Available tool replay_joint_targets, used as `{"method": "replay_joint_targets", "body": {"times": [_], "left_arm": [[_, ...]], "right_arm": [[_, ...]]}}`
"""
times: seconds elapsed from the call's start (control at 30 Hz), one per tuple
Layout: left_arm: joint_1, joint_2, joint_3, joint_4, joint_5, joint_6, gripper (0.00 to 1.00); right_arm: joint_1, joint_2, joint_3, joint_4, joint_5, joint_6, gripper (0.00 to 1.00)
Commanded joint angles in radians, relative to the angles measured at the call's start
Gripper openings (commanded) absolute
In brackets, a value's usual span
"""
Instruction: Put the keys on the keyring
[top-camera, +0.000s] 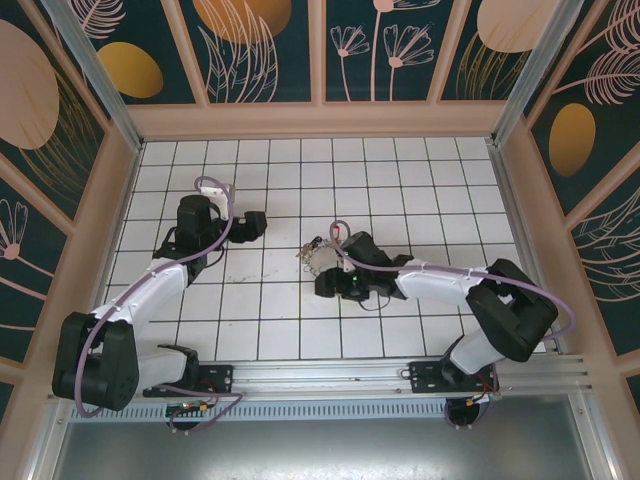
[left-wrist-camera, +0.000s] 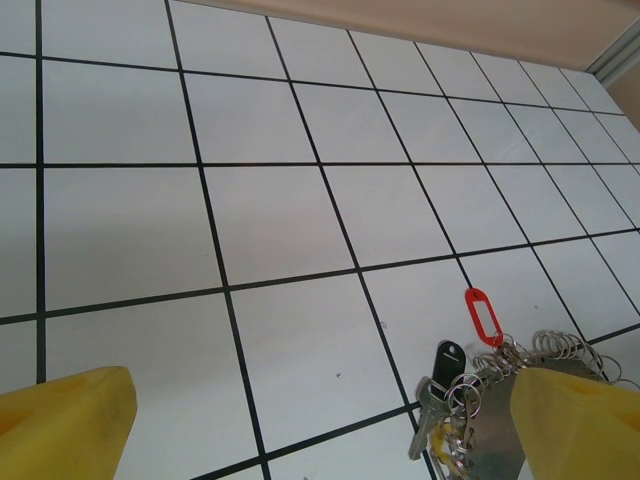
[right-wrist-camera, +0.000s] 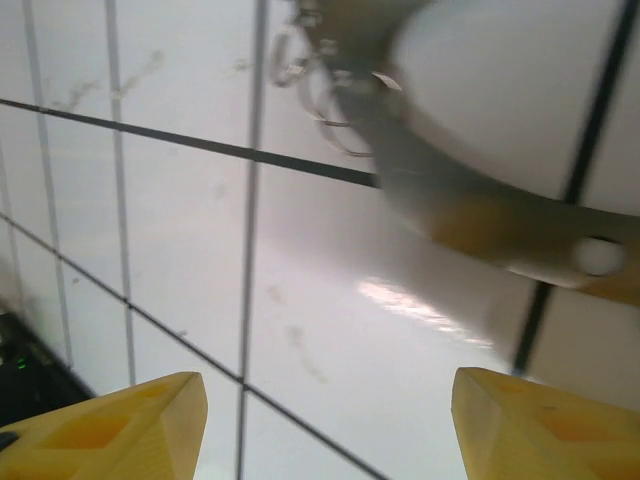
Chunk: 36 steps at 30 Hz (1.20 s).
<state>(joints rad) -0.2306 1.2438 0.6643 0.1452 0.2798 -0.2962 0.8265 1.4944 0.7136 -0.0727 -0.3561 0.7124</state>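
The keys (top-camera: 312, 256) lie in a bunch on the white tiles mid-table. In the left wrist view they show as a red tag (left-wrist-camera: 483, 315), a black tag (left-wrist-camera: 447, 357), a silver key (left-wrist-camera: 425, 420) and several small rings (left-wrist-camera: 560, 348) on the brownish-grey keyring (left-wrist-camera: 495, 425). My left gripper (left-wrist-camera: 320, 440) is open, the bunch just inside its right fingertip (left-wrist-camera: 575, 420). My right gripper (right-wrist-camera: 325, 430) is open over bare tile. The keyring band (right-wrist-camera: 450, 200) curves blurred above it, with small rings (right-wrist-camera: 320, 80) at its end. In the top view, the left gripper (top-camera: 253, 226) stands left of the bunch and the right gripper (top-camera: 324, 274) right beside it.
Wooden walls (top-camera: 320, 120) close the tiled floor on three sides. A metal rail (top-camera: 400, 375) with the arm bases runs along the near edge. Purple cables (top-camera: 215, 190) loop over both arms.
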Motion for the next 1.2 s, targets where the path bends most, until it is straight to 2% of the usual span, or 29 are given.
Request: {"method": "replay_joint_targets", "body": {"times": [0.0,0.07,0.17,0.3,0.4,0.57,0.67,0.73,0.8,0.87,0.93,0.97,1.03,1.17], "left_arm": [[-0.006,-0.010,0.006,0.011,0.014,0.001,0.96],[-0.006,-0.008,0.006,0.017,0.030,0.000,0.96],[-0.007,-0.006,0.004,0.036,0.072,0.003,0.96],[-0.022,-0.016,-0.010,0.069,0.136,0.021,0.96],[-0.076,-0.024,-0.002,0.048,0.134,0.061,0.96],[-0.191,-0.028,0.018,-0.010,0.122,0.147,0.98],[-0.234,-0.027,0.027,-0.033,0.103,0.182,0.98],[-0.246,-0.027,0.032,-0.038,0.109,0.180,0.97],[-0.265,-0.029,0.030,-0.031,0.125,0.174,0.96],[-0.296,-0.031,0.026,-0.030,0.134,0.180,0.95],[-0.326,-0.028,0.030,-0.044,0.128,0.200,0.95],[-0.333,-0.025,0.032,-0.050,0.124,0.209,0.95],[-0.338,-0.023,0.034,-0.058,0.121,0.218,0.95],[-0.338,-0.031,0.033,-0.072,0.114,0.232,0.91]], "right_arm": [[-0.019,-0.081,0.066,-0.121,0.036,-0.049,0.67],[-0.056,-0.136,0.090,-0.186,0.089,-0.107,0.67],[-0.176,-0.192,0.100,-0.256,0.143,-0.170,0.67],[-0.350,-0.161,0.135,-0.358,0.199,-0.217,0.63],[-0.434,-0.136,0.162,-0.427,0.260,-0.213,0.61],[-0.668,-0.120,0.167,-0.538,0.367,-0.228,0.60],[-0.782,-0.147,0.111,-0.522,0.320,-0.164,0.56],[-0.816,-0.161,0.075,-0.489,0.262,-0.173,0.55],[-0.824,-0.156,0.064,-0.494,0.256,-0.214,0.55],[-0.813,-0.159,0.051,-0.480,0.191,-0.271,0.54],[-0.756,-0.170,0.041,-0.445,0.121,-0.324,0.50],[-0.715,-0.171,0.043,-0.438,0.132,-0.327,0.49],[-0.631,-0.151,0.061,-0.425,0.124,-0.318,0.46],[-0.548,-0.123,0.061,-0.361,0.029,-0.207,0.43]]}}
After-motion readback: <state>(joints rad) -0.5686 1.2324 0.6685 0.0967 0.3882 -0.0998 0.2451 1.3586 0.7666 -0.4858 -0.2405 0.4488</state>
